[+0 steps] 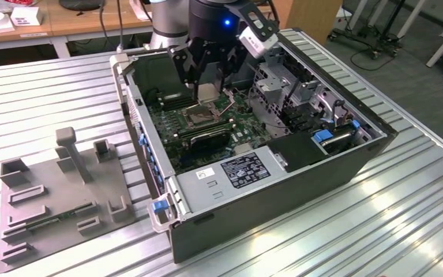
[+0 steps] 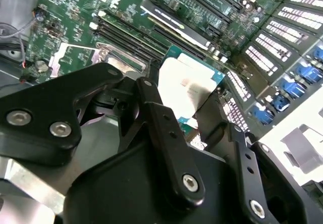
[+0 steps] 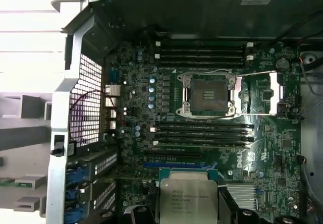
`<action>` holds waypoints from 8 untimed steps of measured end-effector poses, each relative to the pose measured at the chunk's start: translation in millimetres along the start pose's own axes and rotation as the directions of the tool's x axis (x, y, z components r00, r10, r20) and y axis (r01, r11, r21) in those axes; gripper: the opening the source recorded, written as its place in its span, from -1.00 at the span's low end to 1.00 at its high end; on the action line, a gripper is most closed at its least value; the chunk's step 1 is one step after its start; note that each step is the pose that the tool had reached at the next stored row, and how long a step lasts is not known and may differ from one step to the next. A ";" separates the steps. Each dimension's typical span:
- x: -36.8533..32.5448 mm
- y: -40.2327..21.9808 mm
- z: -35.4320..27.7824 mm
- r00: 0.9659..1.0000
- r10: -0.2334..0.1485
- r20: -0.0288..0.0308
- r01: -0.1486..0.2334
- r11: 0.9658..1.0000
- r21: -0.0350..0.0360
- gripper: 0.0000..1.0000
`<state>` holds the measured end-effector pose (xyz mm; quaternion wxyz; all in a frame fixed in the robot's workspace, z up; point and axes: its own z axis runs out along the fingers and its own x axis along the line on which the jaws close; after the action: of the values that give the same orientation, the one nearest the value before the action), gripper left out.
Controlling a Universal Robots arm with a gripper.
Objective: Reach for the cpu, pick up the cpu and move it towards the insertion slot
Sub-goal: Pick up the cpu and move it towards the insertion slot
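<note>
The gripper (image 1: 207, 86) is clamped on the cpu (image 3: 187, 200), fingers (image 2: 166, 128) pinching its two opposite edges, with the chip held flat and its silvery face showing in both wrist views. The insertion slot (image 3: 208, 96) lies ahead of the claw on the green board, well apart from the held chip in the first wrist view, with a bank of black memory slots (image 3: 202, 133) between them. In the exterior view the claw hangs just above the socket area inside the open computer case (image 1: 283, 190), not touching it.

Open space above insertion slot (image 3: 208, 96); memory slots (image 3: 202, 133) alongside.
</note>
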<state>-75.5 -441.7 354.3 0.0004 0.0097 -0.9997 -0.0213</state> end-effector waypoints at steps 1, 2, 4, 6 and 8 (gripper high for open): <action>-2.1 -0.1 0.1 1.000 0.000 0.000 0.000 1.000 0.000 0.08; -3.9 -0.1 0.2 1.000 0.000 0.000 0.000 1.000 0.000 0.08; -4.8 -0.2 0.2 1.000 0.000 0.000 0.000 1.000 0.000 0.08; -4.8 -0.2 0.2 1.000 0.000 0.000 0.000 1.000 0.000 0.08; -4.9 -0.1 0.2 1.000 0.000 0.000 0.000 1.000 0.000 0.08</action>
<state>-70.6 -441.7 354.1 0.0005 0.0097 -0.9997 -0.0213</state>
